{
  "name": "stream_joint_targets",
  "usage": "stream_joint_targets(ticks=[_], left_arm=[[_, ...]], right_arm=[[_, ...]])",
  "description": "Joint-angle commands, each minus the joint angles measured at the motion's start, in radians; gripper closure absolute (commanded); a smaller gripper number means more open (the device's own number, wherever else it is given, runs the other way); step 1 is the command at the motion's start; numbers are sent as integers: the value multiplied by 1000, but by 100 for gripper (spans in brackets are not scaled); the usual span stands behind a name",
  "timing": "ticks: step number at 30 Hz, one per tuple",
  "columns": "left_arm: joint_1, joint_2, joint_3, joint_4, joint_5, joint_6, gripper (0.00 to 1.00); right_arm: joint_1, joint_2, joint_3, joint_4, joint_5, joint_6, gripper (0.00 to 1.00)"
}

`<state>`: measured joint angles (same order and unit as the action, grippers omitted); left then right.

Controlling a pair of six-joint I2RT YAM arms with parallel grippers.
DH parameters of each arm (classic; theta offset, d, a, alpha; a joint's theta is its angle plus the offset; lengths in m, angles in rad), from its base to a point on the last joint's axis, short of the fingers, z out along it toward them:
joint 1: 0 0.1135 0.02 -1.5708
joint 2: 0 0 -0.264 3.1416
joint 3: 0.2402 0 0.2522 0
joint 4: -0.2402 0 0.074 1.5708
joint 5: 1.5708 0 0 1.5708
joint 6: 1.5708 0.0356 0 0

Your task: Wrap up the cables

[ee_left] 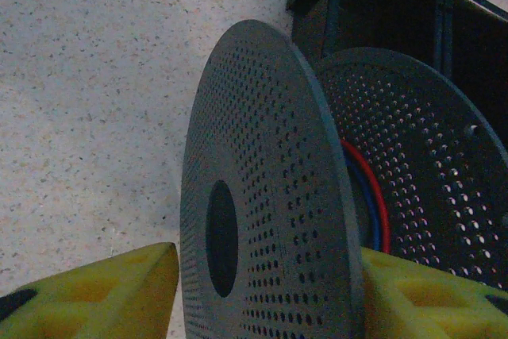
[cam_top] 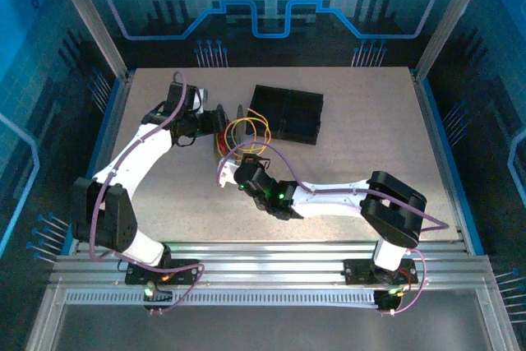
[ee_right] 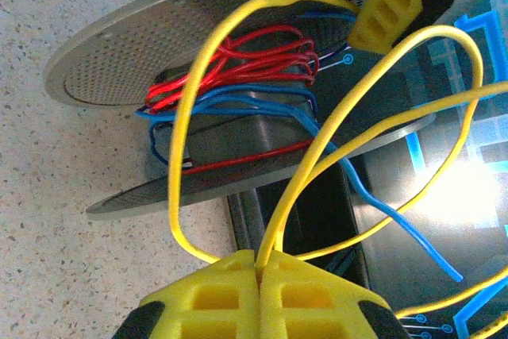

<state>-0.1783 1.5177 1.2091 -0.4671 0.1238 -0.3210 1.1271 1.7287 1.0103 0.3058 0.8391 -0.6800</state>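
Spool [ee_right: 159, 45], red cable [ee_right: 238, 59], blue cable [ee_right: 230, 105] wound on its core, yellow cable [ee_right: 178, 172] looped before it, pinched by right gripper [ee_right: 260, 275].

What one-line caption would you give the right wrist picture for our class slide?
Right hand pinching the yellow cable, with red cable and blue cable wound on the grey spool behind.

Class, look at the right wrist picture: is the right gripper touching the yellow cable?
Touching. The right wrist view shows the yellow cable pinched by the right gripper, coming straight out of the seam between its shut jaws.
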Motion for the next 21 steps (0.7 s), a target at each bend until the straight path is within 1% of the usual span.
stream_joint_targets(ticks=[1, 3, 4, 6, 9, 12, 14, 16, 18, 21], left_arm=[[7, 13, 7, -16, -8, 18, 51], [7, 19, 7, -15, -1, 19, 63], [7, 21, 8, -15, -1, 19, 72], [7, 24, 13, -18, -8, 17, 99], [7, 12, 17, -24, -42, 9, 100], [8, -19, 9, -15, -73, -8, 100], [9, -42, 6, -10, -76, -18, 100], [11, -58, 10, -8, -76, -21, 100], [17, -73, 18, -13, -71, -31, 100], [26, -94, 38, -30, -60, -45, 100]], right_arm=[[5, 14, 36, -3, 25, 25, 100], [5, 13, 39, -7, 23, 31, 100], [6, 10, 37, -8, 23, 36, 100], [7, -6, 33, -23, 14, 57, 100], [8, -64, 20, -87, -21, 131, 100], [-4, -163, -17, -181, -137, 268, 100], [-30, -250, -57, -245, -256, 386, 100], [-64, -340, -113, -262, -393, 470, 100], [-122, -428, -182, -282, -561, 567, 100], [-227, -545, -269, -278, -762, 683, 100]])
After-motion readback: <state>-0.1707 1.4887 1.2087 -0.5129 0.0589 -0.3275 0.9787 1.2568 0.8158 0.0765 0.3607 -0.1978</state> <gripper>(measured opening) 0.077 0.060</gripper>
